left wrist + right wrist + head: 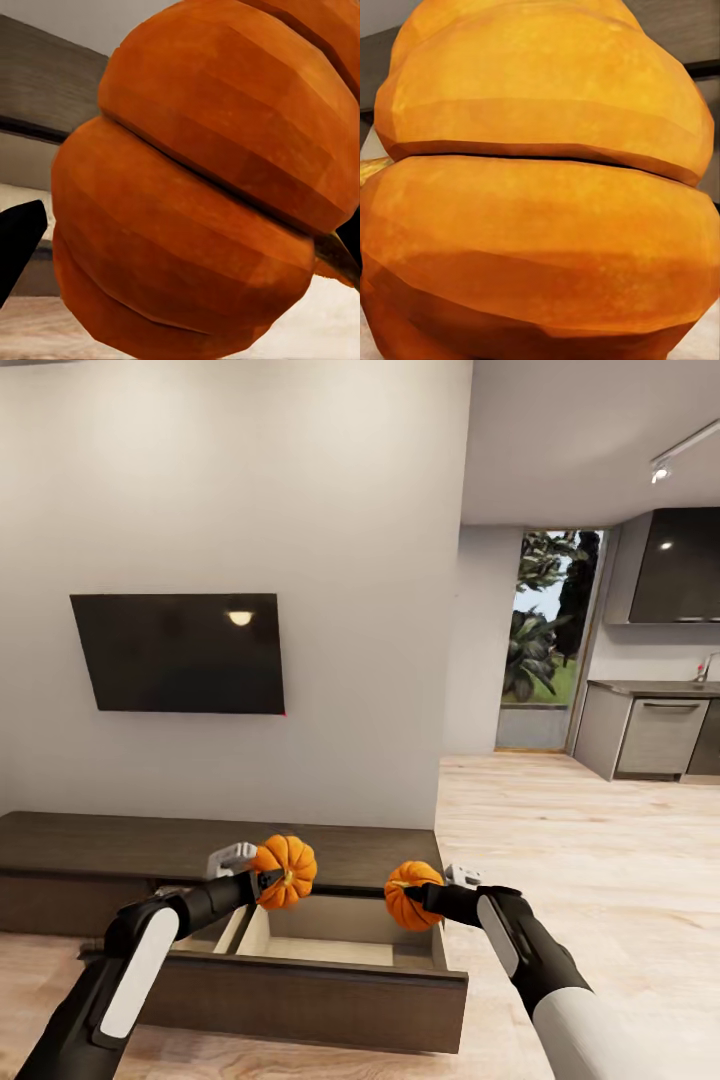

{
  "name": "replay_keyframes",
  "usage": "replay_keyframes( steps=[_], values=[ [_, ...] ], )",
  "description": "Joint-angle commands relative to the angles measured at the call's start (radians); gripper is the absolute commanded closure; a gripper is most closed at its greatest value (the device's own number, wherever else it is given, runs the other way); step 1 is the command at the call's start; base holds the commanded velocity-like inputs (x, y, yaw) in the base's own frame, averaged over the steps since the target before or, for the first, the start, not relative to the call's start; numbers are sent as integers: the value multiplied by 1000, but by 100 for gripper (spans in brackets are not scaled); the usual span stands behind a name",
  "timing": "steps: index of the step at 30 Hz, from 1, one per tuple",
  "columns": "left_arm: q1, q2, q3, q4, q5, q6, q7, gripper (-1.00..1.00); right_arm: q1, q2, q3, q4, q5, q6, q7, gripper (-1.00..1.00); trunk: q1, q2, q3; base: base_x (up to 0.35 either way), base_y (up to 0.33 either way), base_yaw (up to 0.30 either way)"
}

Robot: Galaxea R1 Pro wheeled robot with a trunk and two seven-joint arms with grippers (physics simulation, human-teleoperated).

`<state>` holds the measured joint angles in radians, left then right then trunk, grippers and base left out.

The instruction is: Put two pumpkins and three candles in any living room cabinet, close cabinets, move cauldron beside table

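Note:
Two orange ribbed pumpkins hang above the pulled-out drawer (330, 950) of the long low dark-brown cabinet (120, 845). My left gripper (268, 880) is shut on the left pumpkin (287, 870), which looms large in the left wrist view (202, 187) with a black fingertip (16, 240) beside it. My right gripper (415, 895) is shut on the right pumpkin (410, 895), whose orange ribs sit close up in the right wrist view (540, 187). Both pumpkins are held over the drawer's pale interior, clear of its walls. Candles, cauldron and table are out of view.
The open drawer's dark front panel (310, 1000) juts toward me. A black TV (180, 652) hangs on the wall above the cabinet. Wood floor (580, 830) stretches right toward a kitchen counter (650, 730) and a doorway with greenery (545, 630).

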<state>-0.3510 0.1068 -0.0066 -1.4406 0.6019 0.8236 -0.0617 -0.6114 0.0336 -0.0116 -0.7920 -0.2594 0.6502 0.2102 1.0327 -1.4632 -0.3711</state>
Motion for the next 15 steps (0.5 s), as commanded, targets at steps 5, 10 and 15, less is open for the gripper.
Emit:
replay_keyframes(
  steps=[5,10,15],
  values=[
    [-1,1,-104,-1,-2,-28,118,100,-1,1,-1,-1,0,5,-1,100,0,-1,-1,0,0,0],
    [-2,-1,-144,5,-8,-58,192,100,-1,2,-1,-1,0,5,-2,100,0,-1,-1,0,0,0],
    [-2,-16,-169,26,-54,-65,228,100,-1,4,2,-1,0,5,-8,100,0,-1,-1,9,0,0]
  ],
)
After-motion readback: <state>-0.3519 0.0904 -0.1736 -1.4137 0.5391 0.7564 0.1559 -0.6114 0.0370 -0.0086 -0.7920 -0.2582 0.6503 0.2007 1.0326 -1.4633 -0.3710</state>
